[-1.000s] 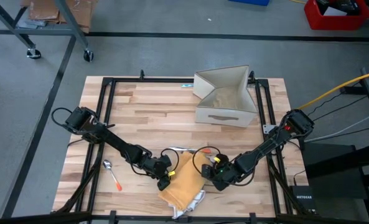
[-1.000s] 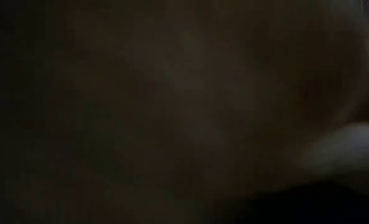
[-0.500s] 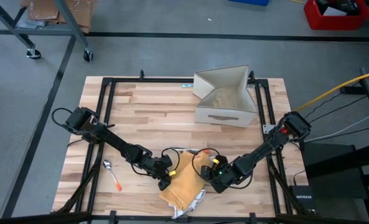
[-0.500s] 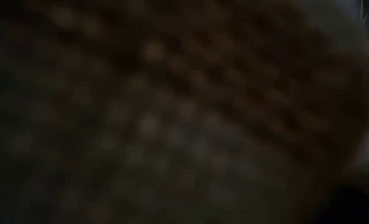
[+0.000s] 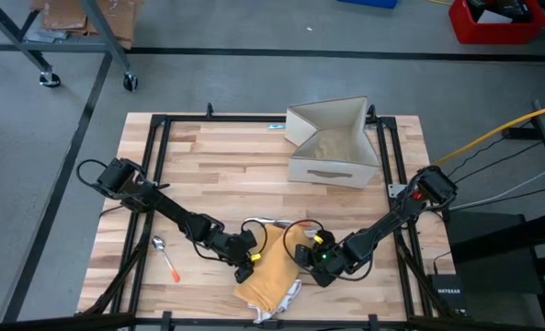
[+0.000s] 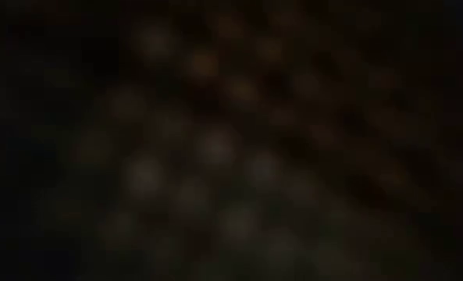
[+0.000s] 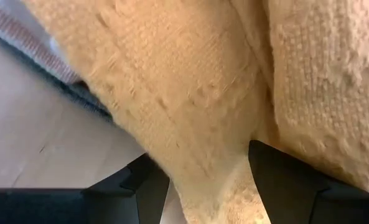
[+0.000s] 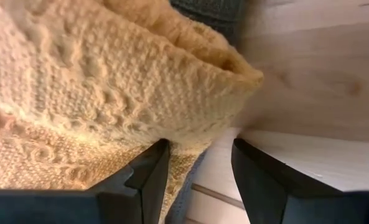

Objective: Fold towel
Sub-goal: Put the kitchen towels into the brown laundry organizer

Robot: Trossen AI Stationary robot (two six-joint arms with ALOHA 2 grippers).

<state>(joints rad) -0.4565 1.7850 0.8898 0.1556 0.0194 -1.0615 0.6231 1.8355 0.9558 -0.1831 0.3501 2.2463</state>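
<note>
An orange knitted towel (image 5: pixel 272 271) lies bunched on the wooden table (image 5: pixel 217 165) near the middle of its near edge, with a whitish part at its near end. My left gripper (image 5: pixel 247 264) is at the towel's left side. In its wrist view the open fingers (image 7: pixel 203 180) stand on either side of a ridge of towel (image 7: pixel 203 93). My right gripper (image 5: pixel 311 262) is at the towel's right side, open (image 8: pixel 196 171), at a folded edge of the towel (image 8: pixel 78 93). The low view shows only dark fabric close to the lens. My left gripper slants down from the table's left, with a fold of the towel's left side (image 7: pixel 221 162) between its open fingers. The fabric reaches both inner sides, but I cannot tell whether they press it. My right gripper slants down from the table's right. One finger (image 8: pixel 150 171) lies against the towel's folded right edge (image 8: pixel 190 134), and the other stands over bare wood.
A beige fabric box (image 5: pixel 332 142) stands open at the far right of the table. A spoon with an orange handle (image 5: pixel 166 259) lies near the left edge. Black frame rails run along the table's sides. Bare wood lies between the box and the towel.
My right gripper has crept a little toward the towel's right edge and tipped further down. In the low view the fabric in front of the lens has shifted and now covers the pale strip that showed at the right.
</note>
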